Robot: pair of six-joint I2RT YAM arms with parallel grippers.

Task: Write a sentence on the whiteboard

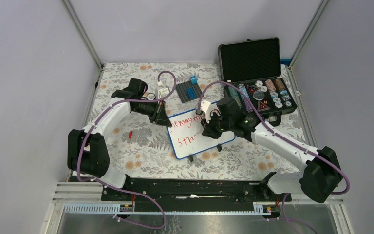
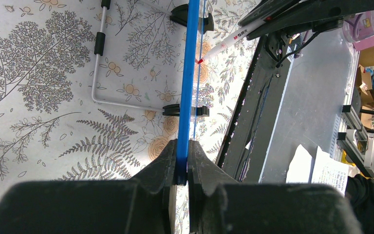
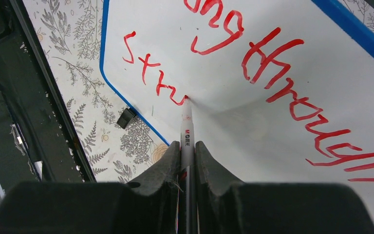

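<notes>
The whiteboard [image 1: 190, 139], white with a thin blue rim, stands tilted on a wire stand on the floral cloth at the centre. Red writing on it reads "Strong through" on the upper line and "Stru" below. My left gripper [image 1: 164, 118] is shut on the board's left blue rim [image 2: 187, 97], seen edge-on in the left wrist view. My right gripper [image 1: 207, 127] is shut on a red marker [image 3: 186, 131]. The marker's tip touches the board [image 3: 233, 112] at the end of "Stru". The marker also shows in the left wrist view [image 2: 233, 40], its tip against the board's face.
An open black foam-lined case [image 1: 255, 73] with small round items stands at the back right. A grey baseplate with blue bricks [image 1: 190, 91] lies behind the board. A small red piece [image 1: 130, 134] lies on the cloth at left. The black frame rail [image 1: 190, 187] runs along the near edge.
</notes>
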